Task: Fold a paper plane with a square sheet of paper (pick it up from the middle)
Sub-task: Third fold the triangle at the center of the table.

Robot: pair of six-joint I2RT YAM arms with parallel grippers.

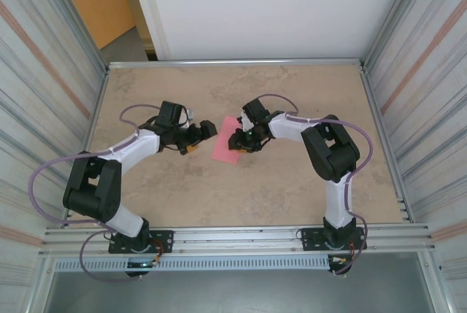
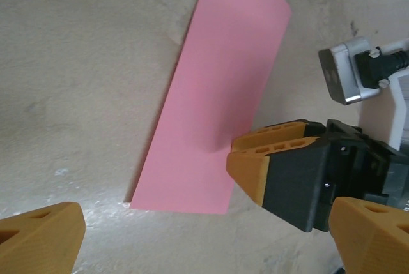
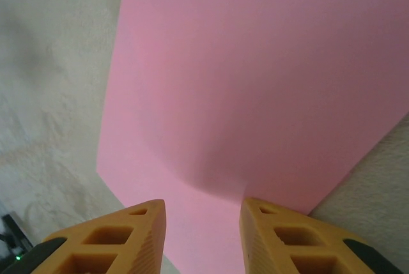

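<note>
Working outward from the arm bases on the silver aluminium rail at my edge of the beige stone-look table: both arms are bent in toward the middle, and the two sets of jaws face each other across the task piece.

The left gripper hovers just beside it with its jaws spread wide and nothing in them. On the left wrist cam its orange fingers sit way out at the bottom corners.

The right gripper is down at the near end of the thin pink-red square sheet of paper. Its jaws are partly open, with pink showing in the gap, so they're not closed on it. From the left wrist cam, one of its orange fingertips touches the sheet's long edge near a corner.

The paper lies in the middle of the table, right between the two grippers. It's plain, matte and lying flat. Honestly, from the left wrist it reads as a long rectangle, longer than wide, with the far short edge slightly bowed. There's a soft shadowed dip in it right in front of the right jaws.

Past that is bare table up to the far edge, then a white wall panel, with grey corrugated metal walls on either side.
</note>
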